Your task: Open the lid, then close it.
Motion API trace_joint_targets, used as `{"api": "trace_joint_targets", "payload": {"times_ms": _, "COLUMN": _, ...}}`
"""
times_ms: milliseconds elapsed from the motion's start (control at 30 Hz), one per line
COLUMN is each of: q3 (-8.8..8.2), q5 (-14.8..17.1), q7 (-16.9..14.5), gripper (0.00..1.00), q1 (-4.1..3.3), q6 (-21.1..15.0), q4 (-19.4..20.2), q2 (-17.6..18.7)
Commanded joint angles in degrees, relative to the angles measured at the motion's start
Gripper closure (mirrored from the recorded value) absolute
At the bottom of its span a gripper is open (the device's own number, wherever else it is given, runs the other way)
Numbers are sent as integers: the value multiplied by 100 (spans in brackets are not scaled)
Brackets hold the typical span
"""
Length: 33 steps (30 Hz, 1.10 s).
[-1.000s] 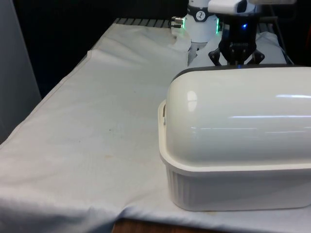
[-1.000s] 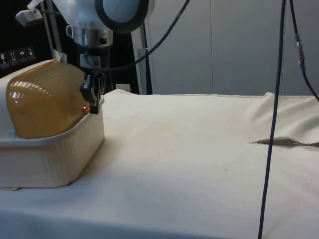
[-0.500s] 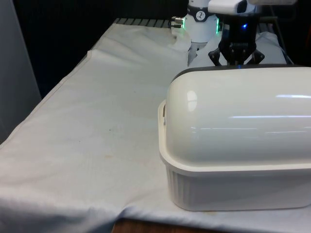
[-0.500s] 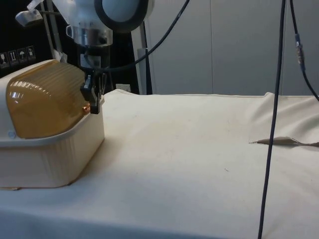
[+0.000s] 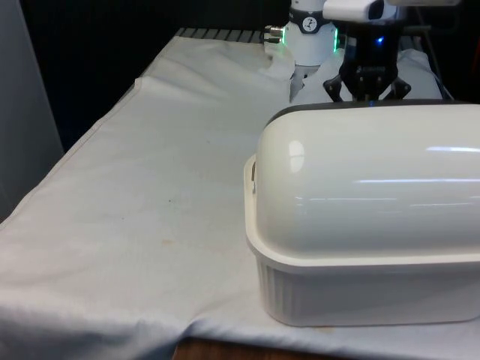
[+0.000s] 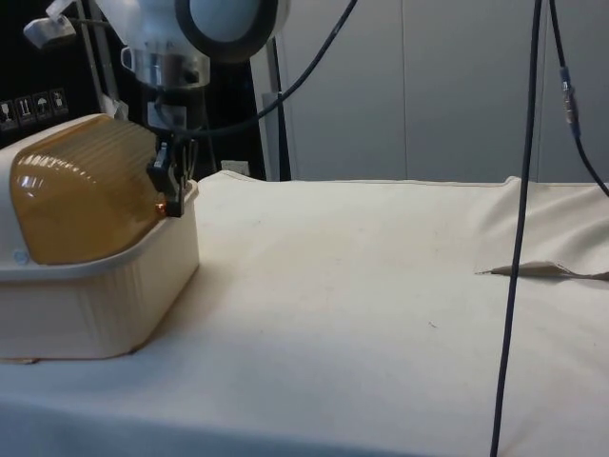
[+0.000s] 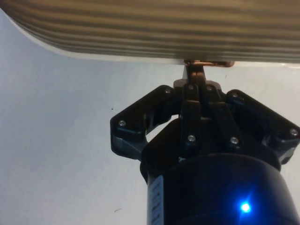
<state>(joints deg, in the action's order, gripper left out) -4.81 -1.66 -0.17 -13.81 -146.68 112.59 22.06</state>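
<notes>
Bread box (image 5: 360, 240) sits at the desk's (image 5: 150, 195) near edge, by the corner on the front view's right. Its base is cream with little ribs. Its round lid (image 6: 86, 190) is down, or very nearly down, on the base. From the side the lid looks see-through and amber.

At the lid's lower edge, on the side facing the robot, there is a small copper handle (image 7: 206, 63). The end effector (image 7: 202, 79) is right there, and its two black fingers are pressed together, pinching that handle.

So the lid is right against the end effector, and the round top goes up and away from it. The box's long side runs along the desk's near edge, and the handle looks to be about the middle of that long side. I think the lid rolls up and back over the top, so the handle likely has to go up in a curve, not straight.
</notes>
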Motion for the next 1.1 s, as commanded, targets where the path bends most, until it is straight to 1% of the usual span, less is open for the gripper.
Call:
{"api": "trace_joint_targets", "payload": {"times_ms": 0, "q3": 0, "q5": 0, "q7": 11, "gripper": 100, "q1": -11, "q6": -40, "q4": -40, "q2": 34}}
{"api": "trace_joint_targets", "payload": {"times_ms": 100, "q3": 0, "q5": -6, "q7": 17, "gripper": 100, "q1": -11, "q6": -52, "q4": -46, "q2": 17}}
{"api": "trace_joint_targets", "payload": {"times_ms": 133, "q3": 0, "q5": 0, "q7": 0, "gripper": 100, "q1": 0, "q6": -23, "q4": -17, "q2": 0}}
{"api": "trace_joint_targets", "payload": {"times_ms": 267, "q3": -6, "q5": -23, "q7": 23, "gripper": 100, "q1": -23, "q6": -29, "q4": -52, "q2": -34}}
{"api": "trace_joint_targets", "payload": {"times_ms": 467, "q3": -23, "q5": -52, "q7": 29, "gripper": 100, "q1": -23, "q6": -17, "q4": -63, "q2": -149}}
{"api": "trace_joint_targets", "payload": {"times_ms": 500, "q3": 0, "q5": -6, "q7": 0, "gripper": 100, "q1": -6, "q6": -17, "q4": -63, "q2": -126}}
{"api": "trace_joint_targets", "payload": {"times_ms": 533, "q3": -29, "q5": -57, "q7": 29, "gripper": 100, "q1": -29, "q6": -23, "q4": -63, "q2": -160}}
{"api": "trace_joint_targets", "payload": {"times_ms": 800, "q3": -29, "q5": -74, "q7": 34, "gripper": 100, "q1": -23, "q6": -126, "q4": -52, "q2": -281}}
{"api": "trace_joint_targets", "payload": {"times_ms": 833, "q3": -6, "q5": -29, "q7": 0, "gripper": 100, "q1": -6, "q6": -57, "q4": -63, "q2": -264}}
{"api": "trace_joint_targets", "payload": {"times_ms": 867, "q3": -29, "q5": -74, "q7": 34, "gripper": 100, "q1": -23, "q6": -143, "q4": -52, "q2": -292}}
{"api": "trace_joint_targets", "payload": {"times_ms": 967, "q3": -29, "q5": -80, "q7": 34, "gripper": 100, "q1": -23, "q6": -201, "q4": -40, "q2": -321}}
{"api": "trace_joint_targets", "payload": {"times_ms": 1067, "q3": -34, "q5": -92, "q7": 63, "gripper": 100, "q1": -40, "q6": -298, "q4": -40, "q2": -327}}
